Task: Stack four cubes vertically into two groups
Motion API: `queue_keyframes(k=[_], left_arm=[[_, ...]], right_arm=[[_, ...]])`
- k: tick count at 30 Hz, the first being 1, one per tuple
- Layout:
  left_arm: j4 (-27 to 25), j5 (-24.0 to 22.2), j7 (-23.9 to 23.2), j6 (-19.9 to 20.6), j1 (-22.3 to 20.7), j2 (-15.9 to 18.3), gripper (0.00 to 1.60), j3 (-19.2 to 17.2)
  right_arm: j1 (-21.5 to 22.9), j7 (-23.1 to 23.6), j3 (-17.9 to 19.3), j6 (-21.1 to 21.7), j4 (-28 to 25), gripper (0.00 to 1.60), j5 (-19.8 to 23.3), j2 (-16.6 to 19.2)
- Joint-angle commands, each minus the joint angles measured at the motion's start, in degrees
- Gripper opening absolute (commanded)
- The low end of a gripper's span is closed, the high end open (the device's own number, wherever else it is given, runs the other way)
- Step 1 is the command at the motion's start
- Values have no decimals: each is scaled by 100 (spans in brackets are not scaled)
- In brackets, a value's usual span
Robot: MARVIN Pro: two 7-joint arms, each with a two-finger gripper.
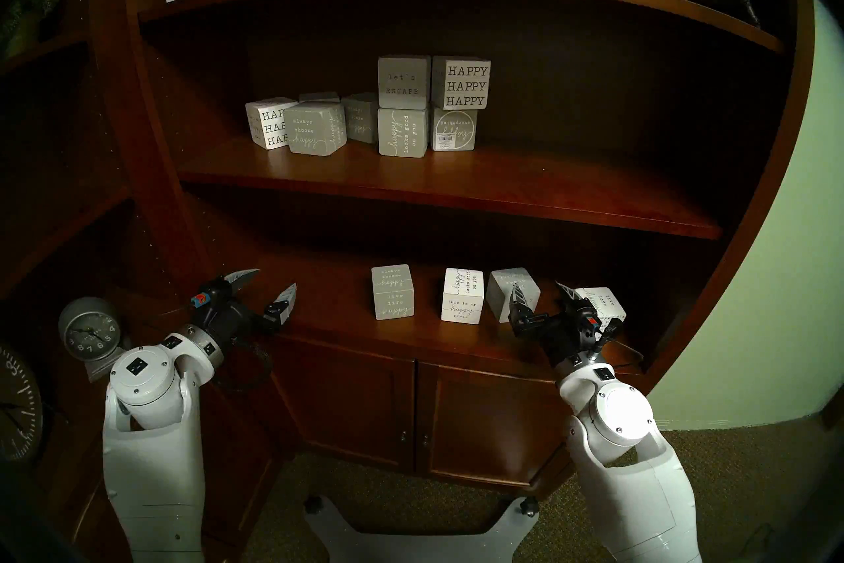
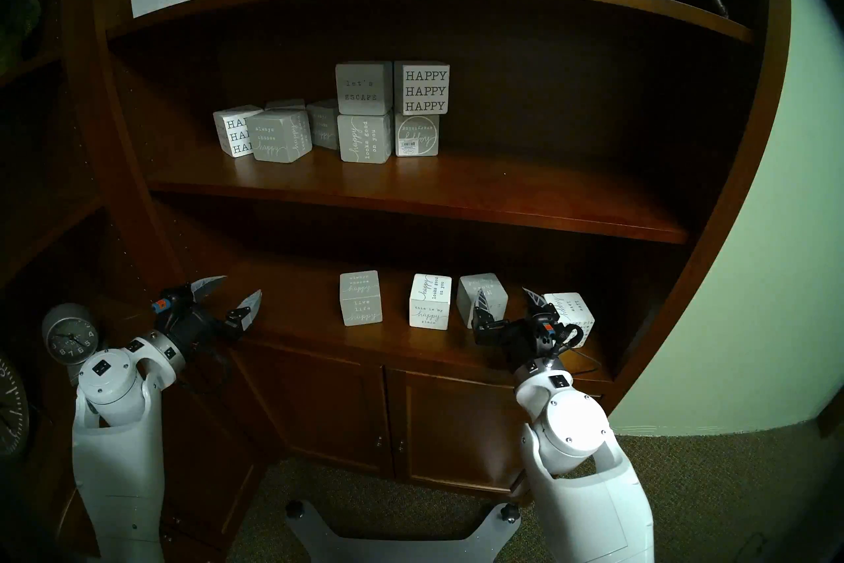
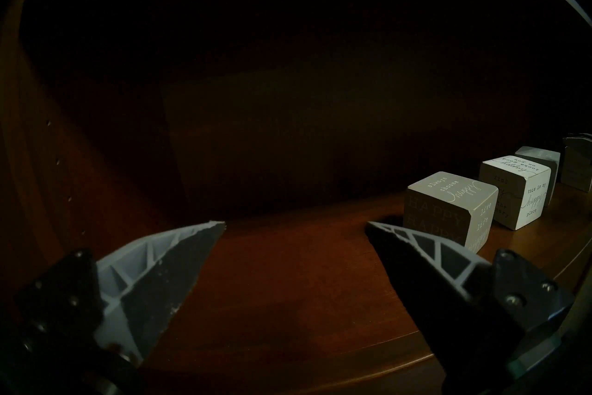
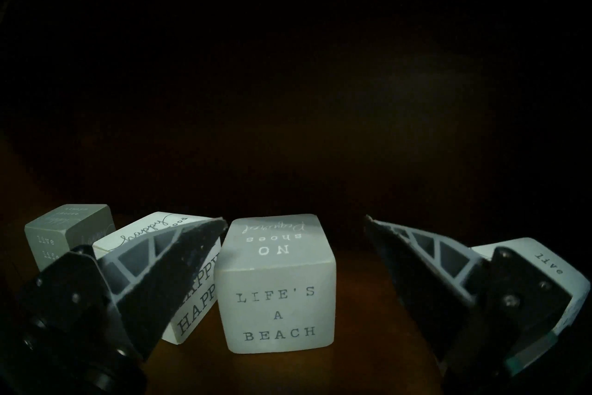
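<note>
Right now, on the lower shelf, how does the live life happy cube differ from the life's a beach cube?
The "live life happy" cube sits square to the shelf edge at the row's left end; the "LIFE'S A BEACH" cube is turned corner-forward, third along. The first stands clear of both arms; the second lies just ahead of the open right tool. Both are grey, lettered and unstacked.

Four lettered cubes stand apart in a row on the lower wooden shelf, none stacked: grey "live life happy" cube (image 1: 392, 291), white "this is my happy place" cube (image 1: 462, 295), grey "LIFE'S A BEACH" cube (image 4: 275, 283) turned corner-forward, and rightmost white printed cube (image 1: 602, 305).
</note>
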Motion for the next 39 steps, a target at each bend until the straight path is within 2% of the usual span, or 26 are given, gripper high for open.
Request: queue_keyframes(k=[1,9,16,39], left_arm=[[-100,5,4,-6,-9,8,160,-4],[-100,5,4,-7,-10,8,160,-4],[-97,4,2,-8,-11,8,160,-4],[-102,7,4,-5,-9,7,160,-4]], right_arm=[[243,212,-10,-74,76,160,89,84],[500,350,-79,-53,415,160,101,85],[626,438,-142,-80,510,160,113,95],[867,269,-237,3,879,160,52,11]])
